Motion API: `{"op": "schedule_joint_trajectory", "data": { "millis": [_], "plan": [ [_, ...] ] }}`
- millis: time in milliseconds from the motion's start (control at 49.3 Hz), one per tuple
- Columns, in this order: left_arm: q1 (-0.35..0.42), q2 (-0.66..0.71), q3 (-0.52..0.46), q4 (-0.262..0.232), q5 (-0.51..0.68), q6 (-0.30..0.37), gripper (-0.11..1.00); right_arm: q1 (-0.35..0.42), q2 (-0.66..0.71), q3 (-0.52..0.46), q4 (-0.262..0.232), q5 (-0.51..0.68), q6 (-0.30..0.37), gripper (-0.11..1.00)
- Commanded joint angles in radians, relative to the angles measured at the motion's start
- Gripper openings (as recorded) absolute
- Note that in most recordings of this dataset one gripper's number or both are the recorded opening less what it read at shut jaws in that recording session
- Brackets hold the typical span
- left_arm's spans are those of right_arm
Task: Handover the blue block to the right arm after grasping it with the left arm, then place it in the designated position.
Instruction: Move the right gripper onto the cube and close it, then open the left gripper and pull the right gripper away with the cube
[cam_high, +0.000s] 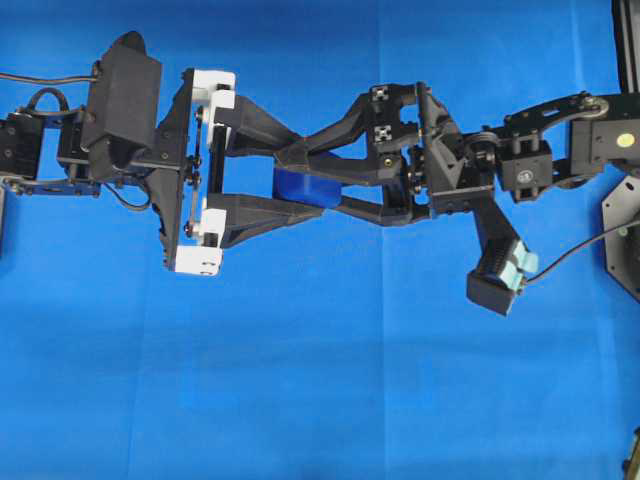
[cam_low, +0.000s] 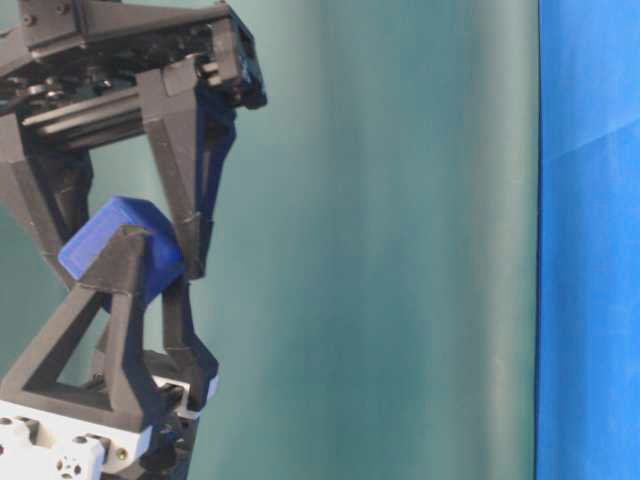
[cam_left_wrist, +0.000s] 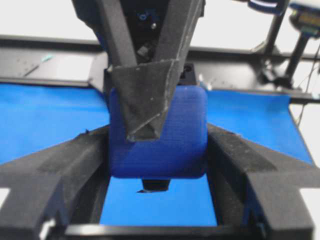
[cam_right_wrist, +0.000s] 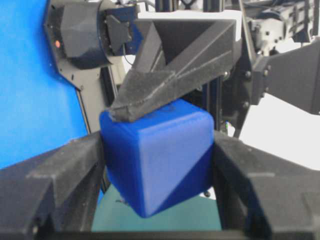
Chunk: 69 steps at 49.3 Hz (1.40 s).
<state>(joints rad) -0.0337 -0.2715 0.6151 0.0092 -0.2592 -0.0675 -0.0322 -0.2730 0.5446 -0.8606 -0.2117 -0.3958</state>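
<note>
cloth (cam_high: 320, 400): blue sheet covers the whole work surface; both arms meet above its middle, tip to tip.
left arm (cam_high: 120, 115): comes in from the left of the overhead view, fingers pointing right.
right arm (cam_high: 560, 140): comes in from the right, wrist rolled, so its finger plane crosses the left one.
left gripper (cam_high: 295, 182): white-bracket fingers pinch the block on two opposite faces; the left wrist view shows both pads tight on its sides.
right gripper (cam_high: 305, 180): black fingers sit flush on the block's other pair of faces in its own wrist view. Whether it is clamping firmly yet, cannot tell.
blue block (cam_high: 300, 184): held in the air between the two sets of fingertips, well off the cloth, tilted in the table-level view.
key relation: block sits equally at both tips, no long axis since it is a cube; grips are crossed, so the fingers do not foul each other.
step (judgement): mid-handover; left has to let go once the right grip is firm.
risk (judgement): early release could let the block twist or drop.
containers: none in view; no marked spot visible.
</note>
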Motion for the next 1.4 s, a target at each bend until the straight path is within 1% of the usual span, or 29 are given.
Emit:
{"op": "schedule_joint_trajectory", "data": {
  "millis": [0,669,811,852,953,994,1034,1217,1379],
  "plan": [
    [-0.002,-0.017,-0.008,-0.002,0.000,0.000,0.48,0.003,-0.037,-0.017,0.002,-0.005,0.005,0.53],
    [-0.002,-0.014,-0.012,-0.002,0.005,0.011,0.49,0.008,-0.040,-0.012,0.006,0.012,0.009,0.53],
    [-0.002,-0.012,-0.014,-0.002,0.000,-0.002,0.49,0.011,-0.040,-0.012,0.006,0.025,0.009,0.53],
    [-0.002,-0.012,-0.014,-0.002,-0.003,-0.003,0.53,0.011,-0.040,-0.012,0.008,0.025,0.009,0.53],
    [-0.002,-0.014,-0.014,-0.002,-0.015,-0.003,0.81,0.012,-0.040,-0.012,0.006,0.026,0.009,0.53],
    [-0.002,-0.014,-0.014,-0.002,-0.018,-0.003,0.88,0.014,-0.040,-0.012,0.008,0.026,0.011,0.53],
    [-0.002,-0.014,-0.014,-0.002,-0.020,-0.003,0.92,0.015,-0.040,-0.012,0.006,0.026,0.011,0.53],
    [-0.002,-0.015,-0.015,-0.002,-0.021,-0.003,0.93,0.020,-0.040,-0.011,0.008,0.032,0.011,0.53],
    [-0.002,-0.031,-0.005,-0.002,-0.020,-0.003,0.93,0.029,-0.054,0.002,0.009,0.075,0.011,0.53]
  ]
}}
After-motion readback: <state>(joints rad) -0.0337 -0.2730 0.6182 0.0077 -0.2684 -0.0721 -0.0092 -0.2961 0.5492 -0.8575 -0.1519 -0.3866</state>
